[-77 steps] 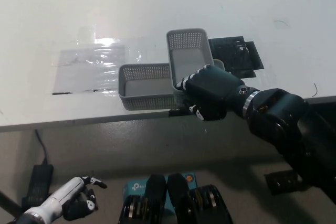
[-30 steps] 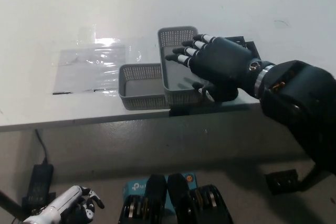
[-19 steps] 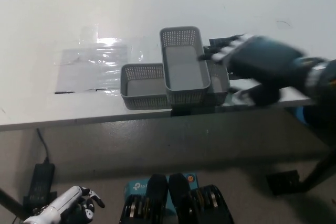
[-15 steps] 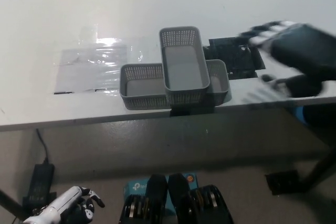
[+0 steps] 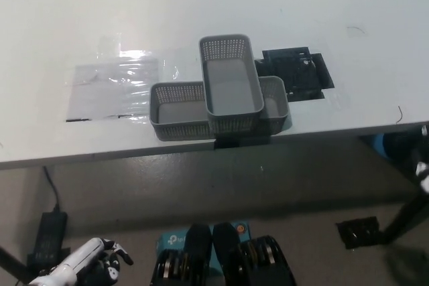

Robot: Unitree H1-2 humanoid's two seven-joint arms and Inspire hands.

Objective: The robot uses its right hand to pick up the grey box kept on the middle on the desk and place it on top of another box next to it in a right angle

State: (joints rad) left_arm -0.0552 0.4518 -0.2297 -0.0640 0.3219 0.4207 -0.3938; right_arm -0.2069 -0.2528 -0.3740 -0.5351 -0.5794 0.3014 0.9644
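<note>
The white left hand point(image 5: 94, 267) hangs low at the near left, below the tabletop point(image 5: 281, 5); its fingers are curled in, one standing a little apart. One grey perforated box point(image 5: 230, 85) lies crosswise on top of another grey box point(image 5: 175, 110), at a right angle, near the tabletop's near edge. A black mat point(image 5: 295, 75) lies just right.

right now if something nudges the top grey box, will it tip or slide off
The top grey box lies crosswise over the lower box, its ends unsupported, so a push near an end could probably rock it. Its perforated plastic walls suggest it is light and stiff, likely to slide easily. It sits near the desk edge, so sliding forward risks a fall.
</note>
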